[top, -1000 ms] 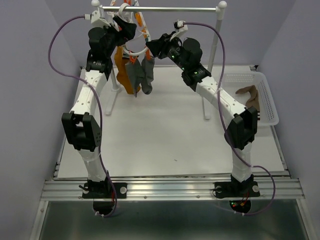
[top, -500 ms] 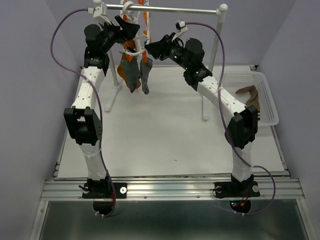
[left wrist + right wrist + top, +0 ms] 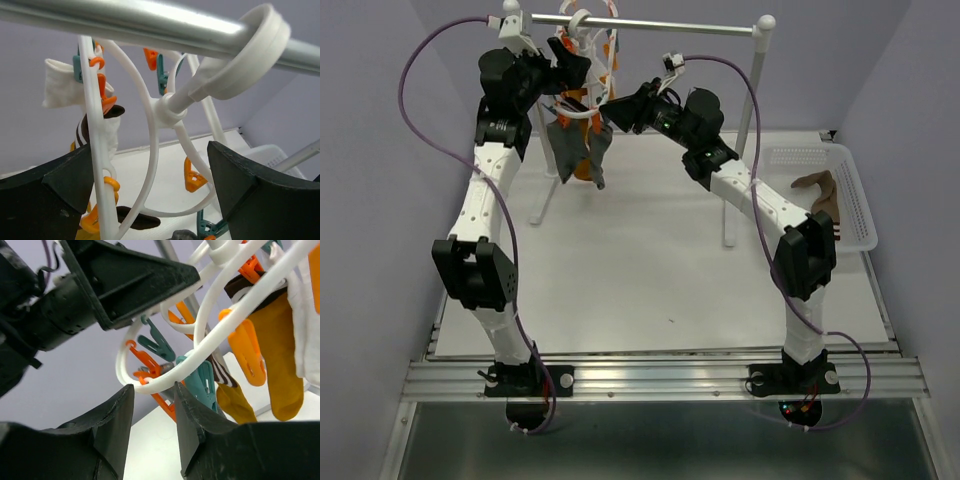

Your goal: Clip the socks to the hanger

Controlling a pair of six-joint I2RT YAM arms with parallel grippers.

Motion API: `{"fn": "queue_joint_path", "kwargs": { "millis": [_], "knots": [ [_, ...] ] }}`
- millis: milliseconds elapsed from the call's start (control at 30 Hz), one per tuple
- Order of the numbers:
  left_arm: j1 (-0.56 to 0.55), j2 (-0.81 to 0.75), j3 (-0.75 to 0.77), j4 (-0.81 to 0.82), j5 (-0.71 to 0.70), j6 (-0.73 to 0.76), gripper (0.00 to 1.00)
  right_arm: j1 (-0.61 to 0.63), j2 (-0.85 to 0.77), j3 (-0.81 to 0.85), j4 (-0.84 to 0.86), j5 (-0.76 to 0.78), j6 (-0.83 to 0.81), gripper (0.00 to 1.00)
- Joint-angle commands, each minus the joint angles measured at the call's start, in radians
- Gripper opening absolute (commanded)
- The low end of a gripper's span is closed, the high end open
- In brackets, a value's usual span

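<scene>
The white table (image 3: 650,270) carries a metal rail stand (image 3: 680,27) across its far side and a white perforated basket (image 3: 855,215) at its right edge; the left arm (image 3: 485,200) and the right arm (image 3: 760,205) both reach up and inward to the left end of the rail. The hanger (image 3: 588,60) hangs there, its hook (image 3: 260,40) looped over the rail; its white rings sit below, and the socks (image 3: 582,160) dangle from them above the table's far left part; one brown sock (image 3: 820,190) lies well apart in the basket.

The left tool (image 3: 150,150) is released; its two dark fingers (image 3: 55,195) are spread wide on either side of the rings just under the hook, touching neither as far as its wrist view shows. The right tool (image 3: 153,387) comes in from the right, lower on the frame; its jaws stand partway apart and a white ring lies across the fingertips (image 3: 117,405); whether the ring is pinched or only resting there I cannot tell.

On the hanger a white sock (image 3: 62,87) is caught at its cuff by a teal clip (image 3: 78,65); a brown striped sock (image 3: 92,132) hangs just beside it; a mustard sock (image 3: 280,355) hangs next to an orange clip (image 3: 245,352); a grey sock (image 3: 563,148) faces the overhead camera.
</scene>
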State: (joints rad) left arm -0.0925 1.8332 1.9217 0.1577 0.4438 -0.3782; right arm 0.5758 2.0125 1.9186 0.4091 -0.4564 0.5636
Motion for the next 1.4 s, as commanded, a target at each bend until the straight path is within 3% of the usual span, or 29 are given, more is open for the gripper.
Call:
{"fn": "queue_joint_path", "kwargs": {
  "millis": [0, 233, 400, 600, 733, 900, 1133, 1367],
  "knots": [
    [-0.007, -0.164, -0.003, -0.076, -0.114, 0.145, 0.99, 0.039, -0.052, -0.012, 0.086, -0.056, 0.016, 0.44],
    [0.004, -0.290, -0.075, -0.086, -0.093, 0.171, 0.99, 0.067, -0.034, -0.006, 0.146, -0.076, 0.045, 0.46],
    [0.004, -0.367, -0.145, -0.072, -0.165, 0.182, 0.99, 0.079, -0.029, -0.006, 0.181, -0.053, 0.056, 0.46],
    [0.005, -0.504, -0.302, -0.004, -0.206, 0.171, 0.99, 0.119, 0.008, 0.036, 0.180, 0.001, 0.033, 0.47],
    [0.005, -0.572, -0.407, 0.058, -0.218, 0.148, 0.99, 0.119, 0.023, 0.063, 0.145, 0.115, 0.035, 0.47],
    [0.005, -0.611, -0.461, 0.066, -0.238, 0.133, 0.99, 0.160, 0.069, 0.129, 0.132, 0.220, -0.017, 0.47],
    [0.004, -0.637, -0.489, 0.069, -0.214, 0.125, 0.99, 0.220, 0.111, 0.160, 0.111, 0.225, -0.123, 0.50],
    [0.004, -0.676, -0.564, 0.109, -0.237, 0.125, 0.99, 0.240, 0.164, 0.230, 0.042, 0.225, -0.128, 0.50]
  ]
}}
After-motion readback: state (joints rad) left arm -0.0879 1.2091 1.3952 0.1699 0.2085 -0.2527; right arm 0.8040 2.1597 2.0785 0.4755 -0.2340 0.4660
